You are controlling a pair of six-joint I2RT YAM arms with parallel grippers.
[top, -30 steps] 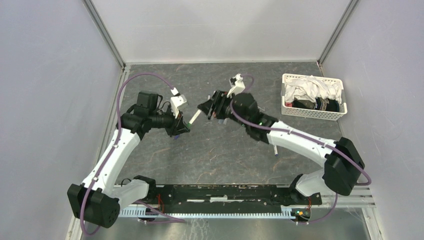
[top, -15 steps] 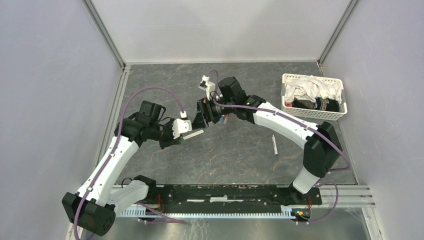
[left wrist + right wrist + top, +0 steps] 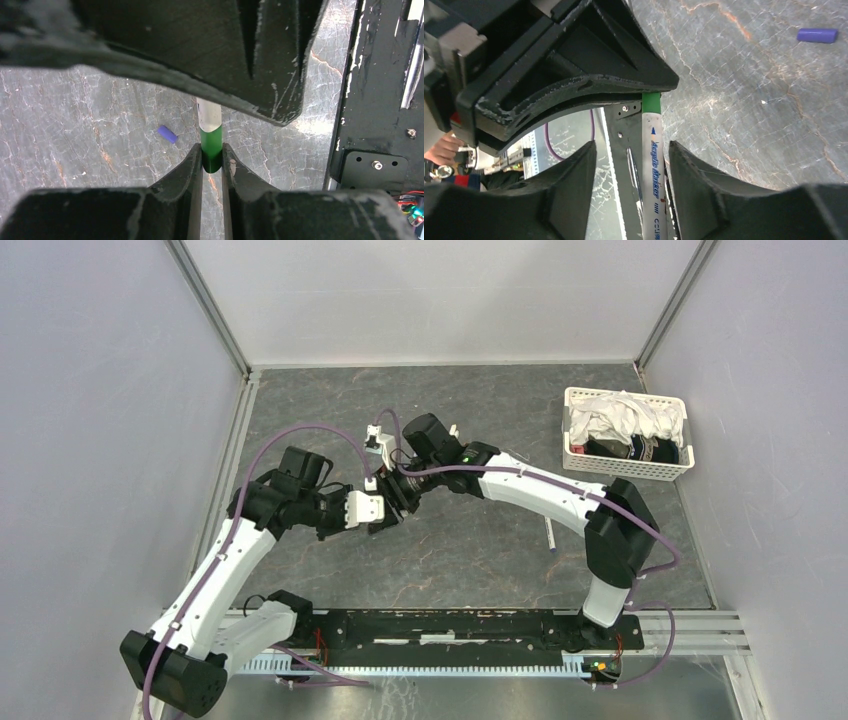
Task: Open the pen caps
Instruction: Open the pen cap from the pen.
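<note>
I've swung the right arm [image 3: 530, 487] in to meet the left. My left jaws are clamped on the green end of a slim white-barrelled marker pen [image 3: 209, 114]; the right jaws stand apart, straddling its barrel. Beyond, a stubby purple plastic cap [image 3: 167, 134] lies on the tabletop [image 3: 75, 115].

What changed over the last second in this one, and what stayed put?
The right gripper swung left and nearer to meet the left gripper; its open fingers now straddle the white barrel of the pen. The left gripper shifted slightly nearer too, keeping its grip on the pen's green end. The basket and the loose pen on the table stayed put.
</note>
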